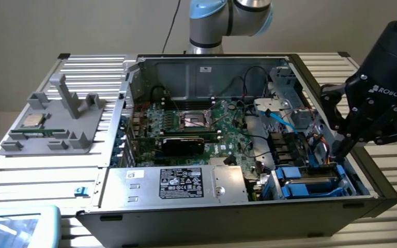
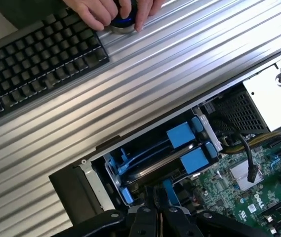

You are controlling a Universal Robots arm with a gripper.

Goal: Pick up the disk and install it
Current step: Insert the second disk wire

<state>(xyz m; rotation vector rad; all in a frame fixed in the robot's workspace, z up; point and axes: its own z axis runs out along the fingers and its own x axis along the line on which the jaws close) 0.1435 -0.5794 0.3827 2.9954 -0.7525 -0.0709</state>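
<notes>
Blue plastic carrier frames mark the drive cage [image 1: 309, 182] at the front corner of the open computer case [image 1: 226, 206], toward the exterior view's right. The disk [image 1: 311, 178] sits in that cage, its grey-metal body edged by the blue frame, standing on edge among the bays. In the wrist view the same cage shows two blue tabs side by side, with the disk [image 2: 155, 165] a dark slab between the rails.

The gripper [image 1: 336, 150] hangs just above the cage's inner edge, its black fingers pressed together and pointing down beside an orange cable; they pinch nothing. In the wrist view the gripper [image 2: 156, 210] has its tips close against the cage's near end, right by a blue strip.

Inside the case lie the green motherboard [image 1: 198, 129] with its empty CPU socket [image 1: 194, 120], a black expansion card [image 1: 181, 144], a blue data cable [image 1: 281, 120], and the silver power supply [image 1: 178, 183] with a black label. Beside the case, on the ribbed metal table [image 1: 40, 175], a grey fixture [image 1: 57, 121] holds a small silver CPU chip [image 1: 33, 121]. A person's hand [image 2: 110, 12] rests on a round blue-ringed knob next to a black keyboard [image 2: 31, 54].
</notes>
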